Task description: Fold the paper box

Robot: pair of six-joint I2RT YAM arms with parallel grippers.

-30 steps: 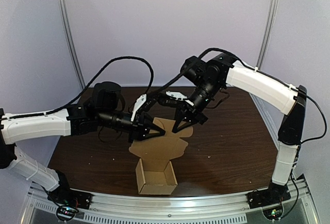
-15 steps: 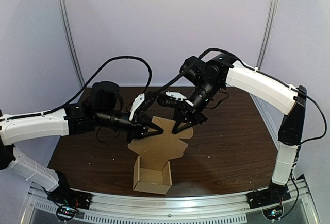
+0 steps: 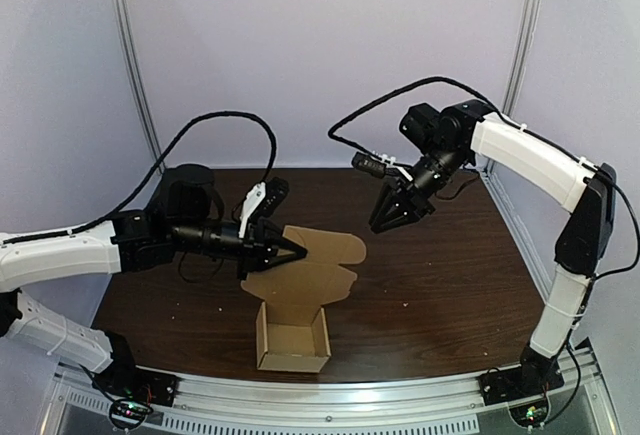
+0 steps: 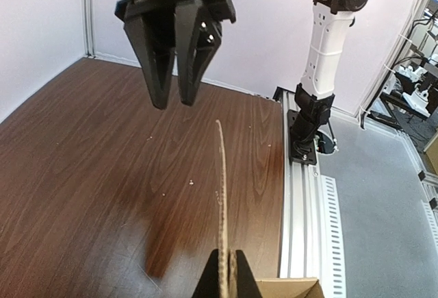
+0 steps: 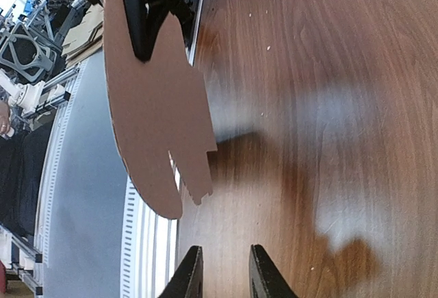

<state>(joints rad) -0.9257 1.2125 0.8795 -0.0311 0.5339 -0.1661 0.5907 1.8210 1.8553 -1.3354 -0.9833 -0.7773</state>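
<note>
The brown cardboard paper box sat near the front edge of the dark wood-grain table, mouth upward, its long scalloped lid flap stretching away toward the back. The left gripper was clamped on the flap's edge. The right gripper, at the flap a second before, had pulled off rightward, jaws slightly apart and empty.
</note>
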